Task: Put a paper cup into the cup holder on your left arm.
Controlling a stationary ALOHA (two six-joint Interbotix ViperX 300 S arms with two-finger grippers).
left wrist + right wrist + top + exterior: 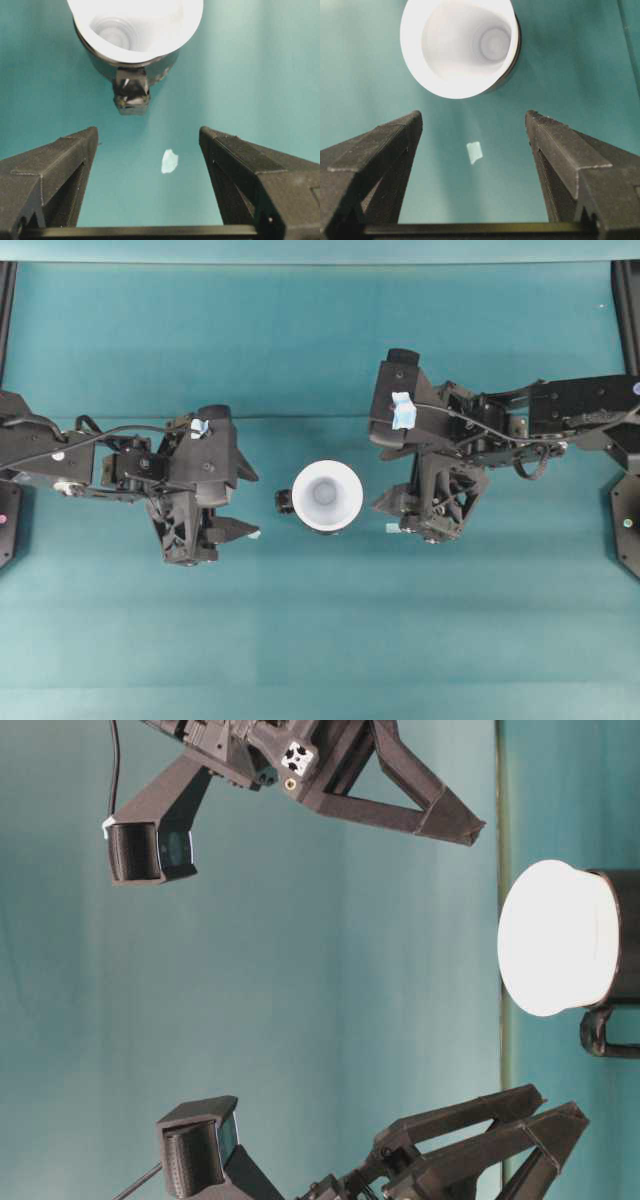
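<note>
Already the paper cup (327, 494) sits nested in the black cup holder (131, 75), which stands on the teal table (320, 640) between the two arms; its white rim flares out above the holder's edge and the handle nub points toward the left gripper (238, 502). Both grippers stand with jaws spread wide and hold nothing: the left one faces the handle from one side, the right gripper (392, 516) faces the cup from the other, each near but apart from it. The risk from here, as I judge it, is a careless arm move: a jaw tip sweeping inward could clip the overhanging rim and tip or lift the light cup out, or shove the holder along the smooth cloth
</note>
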